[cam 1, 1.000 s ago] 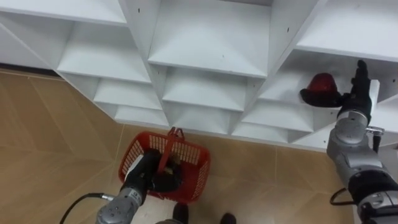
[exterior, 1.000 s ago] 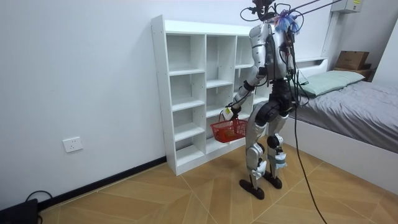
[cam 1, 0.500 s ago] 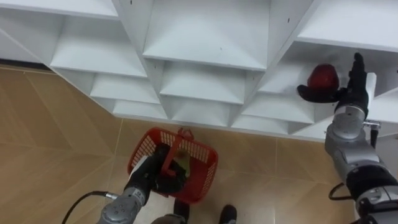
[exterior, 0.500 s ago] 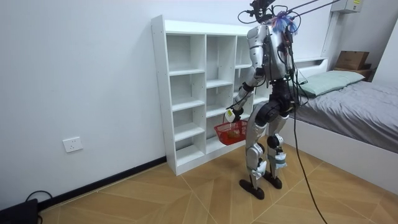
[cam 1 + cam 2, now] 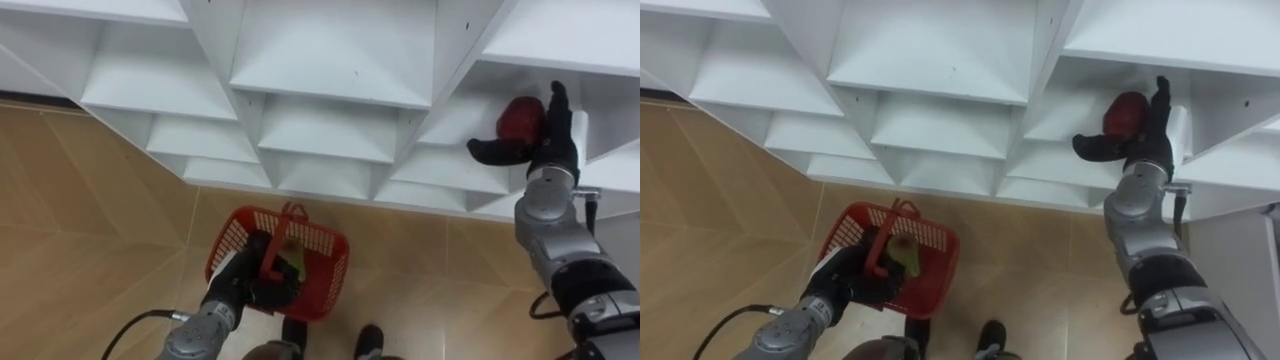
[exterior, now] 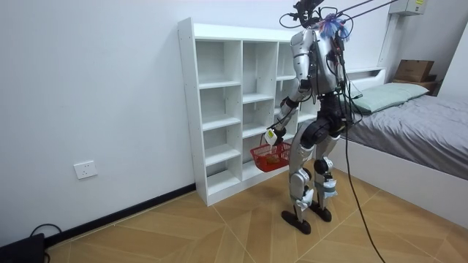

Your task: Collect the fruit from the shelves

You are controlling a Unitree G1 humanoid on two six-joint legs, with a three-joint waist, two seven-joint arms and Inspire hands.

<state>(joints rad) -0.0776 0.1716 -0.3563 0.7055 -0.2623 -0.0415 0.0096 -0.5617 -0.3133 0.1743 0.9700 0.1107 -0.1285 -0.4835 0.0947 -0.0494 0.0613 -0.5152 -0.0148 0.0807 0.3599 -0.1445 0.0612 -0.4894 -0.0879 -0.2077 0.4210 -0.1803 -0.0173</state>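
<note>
Left hand (image 5: 240, 287) is curled round the handle of the red basket (image 5: 330, 275). You're carrying the basket just in front of the closet (image 5: 330, 60), level with its lower shelves and not touching them. You've got one yellow-green fruit (image 5: 903, 256) lying in the basket, right beside the handle.

Over in the closet's right column, your right hand (image 5: 543, 148) is inside a compartment, fingers straight and pointing up, thumb spread wide toward the closet's middle column. The red fruit (image 5: 520, 118) sits on that compartment's shelf, in the crook between thumb and fingers, against the palm side. Nothing is wrapped round it. I can't tell you whether the thumb touches it.

In the room view you're standing upright, facing the closet's right-hand columns, with the basket hanging from your left hand in front of the shelves. The bed (image 6: 431, 117) lies beyond the closet, toward the room view's right.
</note>
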